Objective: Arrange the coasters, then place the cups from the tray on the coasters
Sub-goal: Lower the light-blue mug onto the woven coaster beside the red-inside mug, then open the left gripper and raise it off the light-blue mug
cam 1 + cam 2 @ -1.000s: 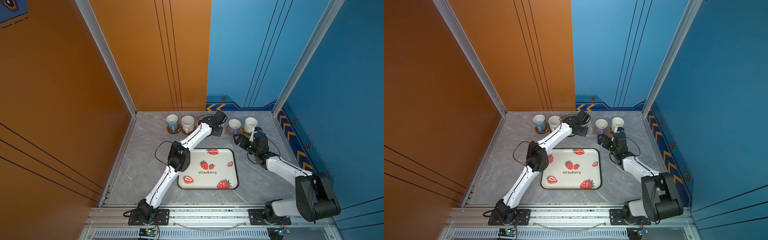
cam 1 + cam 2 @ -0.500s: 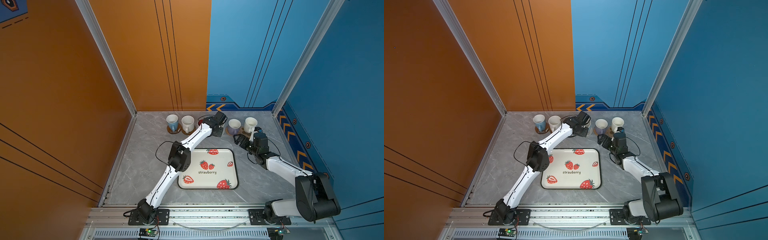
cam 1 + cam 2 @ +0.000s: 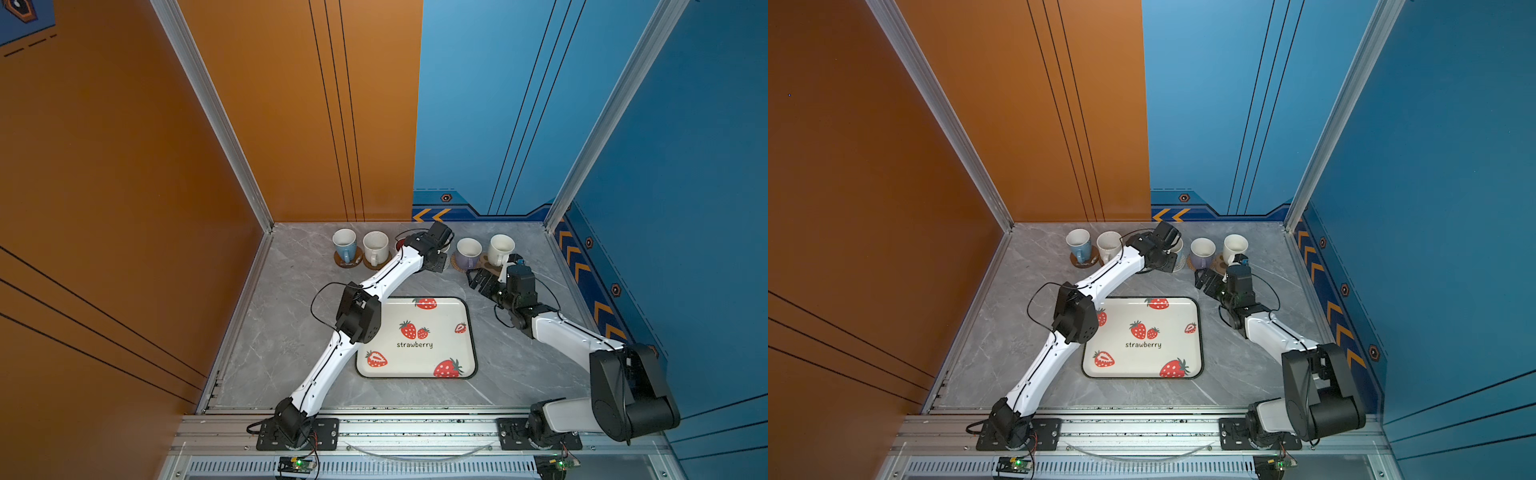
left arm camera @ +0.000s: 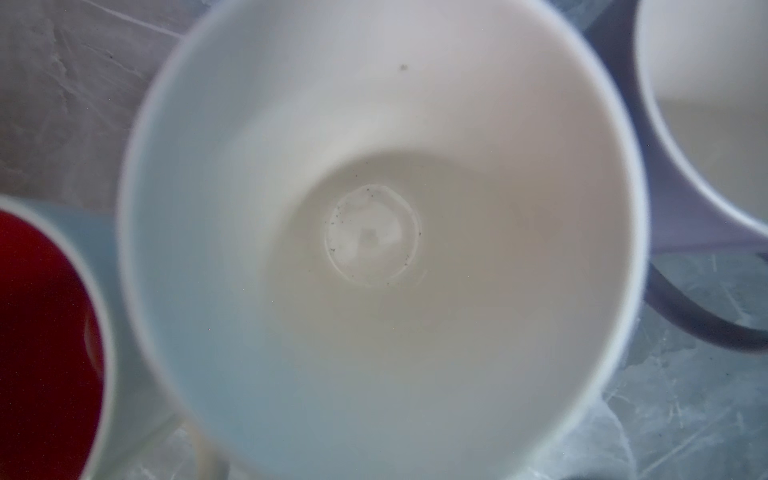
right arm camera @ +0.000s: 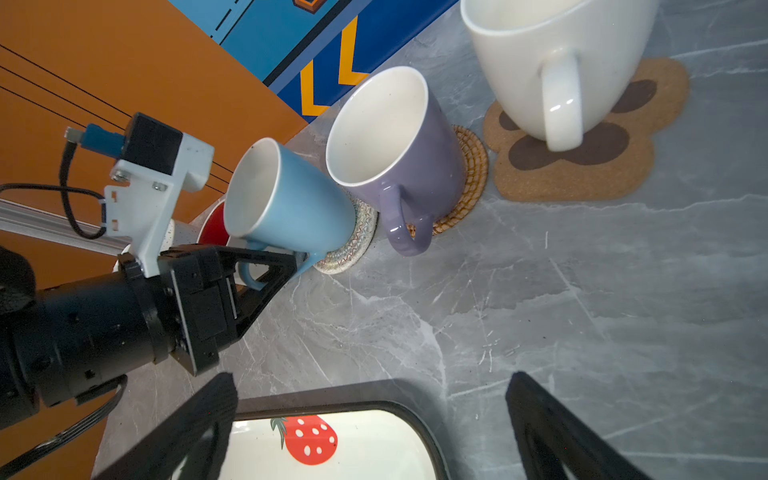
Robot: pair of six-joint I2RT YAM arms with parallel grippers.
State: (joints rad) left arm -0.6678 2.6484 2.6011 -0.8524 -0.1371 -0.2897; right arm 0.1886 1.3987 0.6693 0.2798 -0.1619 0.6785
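Observation:
Along the back stand a light blue cup (image 3: 345, 245) and a white cup (image 3: 376, 247) on brown coasters (image 3: 347, 262). A red-inside cup (image 5: 212, 228) is mostly hidden behind my left arm. My left gripper (image 5: 297, 259) is shut on the handle of another light blue cup (image 5: 286, 199), which rests on a pale woven coaster (image 5: 353, 245). The left wrist view looks down into its white inside (image 4: 374, 232). Beside it a lavender cup (image 5: 395, 153) sits on a tan woven coaster (image 5: 469, 183). A white cup (image 5: 557, 62) sits on the paw-print coaster (image 5: 602, 158). My right gripper (image 5: 374, 415) hangs open over the tray's corner.
The strawberry tray (image 3: 440, 353) lies in the middle of the grey marble table with nothing on it. The orange and blue back walls stand close behind the row of cups. My left arm (image 3: 386, 274) stretches diagonally across the table's left half.

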